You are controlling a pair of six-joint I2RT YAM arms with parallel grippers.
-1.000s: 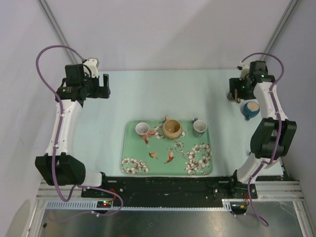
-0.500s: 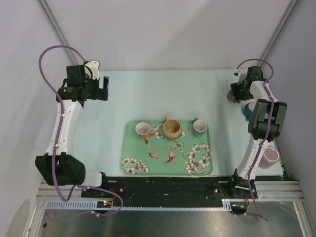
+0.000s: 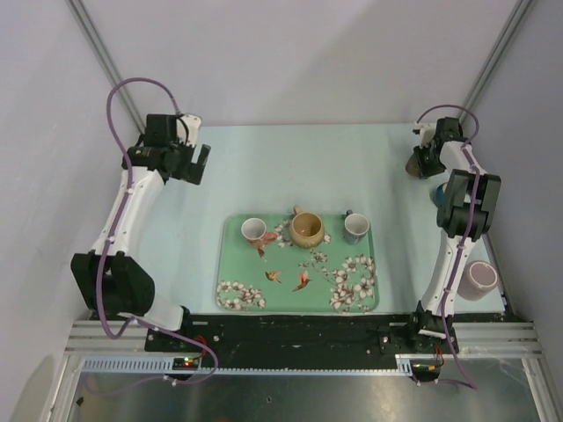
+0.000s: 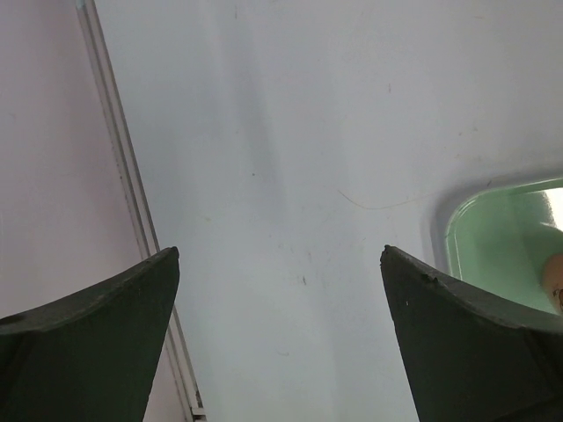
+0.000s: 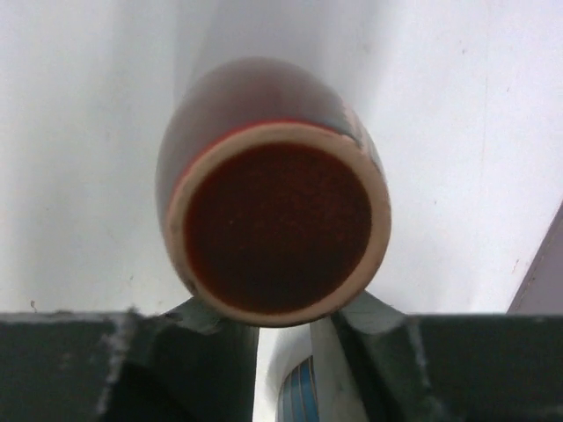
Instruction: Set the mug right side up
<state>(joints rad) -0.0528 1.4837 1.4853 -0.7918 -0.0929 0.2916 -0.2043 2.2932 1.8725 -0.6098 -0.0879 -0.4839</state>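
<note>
The mug (image 5: 273,185) is dark brown with a pale unglazed foot ring, and its base faces the right wrist camera. In the top view the mug (image 3: 416,164) shows at the table's far right, just left of my right gripper (image 3: 431,151). Its jaws stand nearly together and my right gripper (image 5: 281,316) pinches at the mug's lower side. The mug's handle is hidden, and I cannot tell whether the mug is off the table. My left gripper (image 3: 195,163) hangs open over bare table at the far left, and nothing lies between the jaws of my left gripper (image 4: 280,255).
A green floral tray (image 3: 233,264) lies at centre front, holding a white cup (image 3: 253,230), a tan cup (image 3: 307,229) and a grey cup (image 3: 355,228). A blue striped mug (image 3: 437,192) sits beside the right arm. A pink cup (image 3: 480,278) stands near the right edge.
My right gripper's jaws have drawn together at the brown mug while that arm stretched toward the far right corner. My left arm has swung a little to the right, still open.
</note>
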